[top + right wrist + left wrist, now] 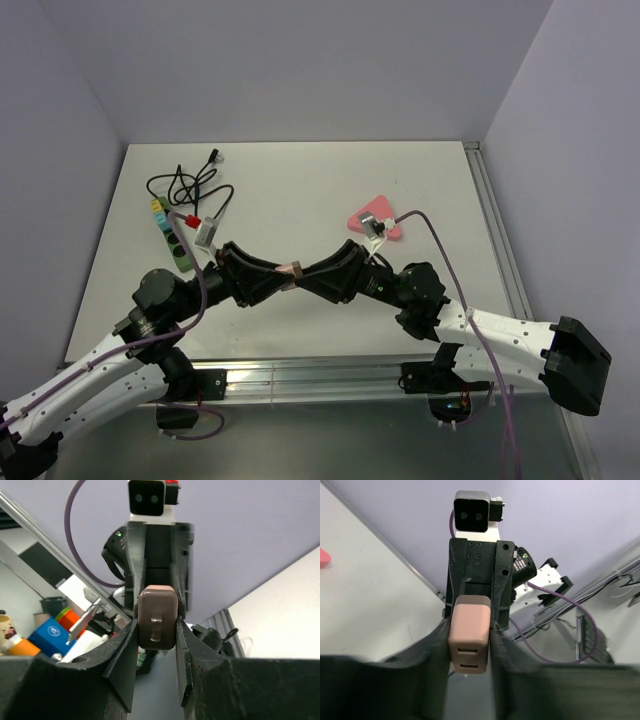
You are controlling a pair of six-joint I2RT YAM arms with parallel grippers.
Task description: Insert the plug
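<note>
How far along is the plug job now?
Done: the charger is picked up and held in the air.
In hand: it looks like a handover. The left hand and the right hand both seem closed on it, and its prongs face the right wrist camera.
Left: one hand must let go, and the other must probably carry the charger to the power strip and push it in.

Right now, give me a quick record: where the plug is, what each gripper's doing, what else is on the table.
plug: pink USB adapter, held above the table between both arms
left gripper: shut on the adapter, USB ports facing its camera
right gripper: shut on the adapter, prongs facing its camera
power strip: on the table, far left
black cable: loosely coiled beyond the strip
pink triangle: on the table, right of centre
</note>
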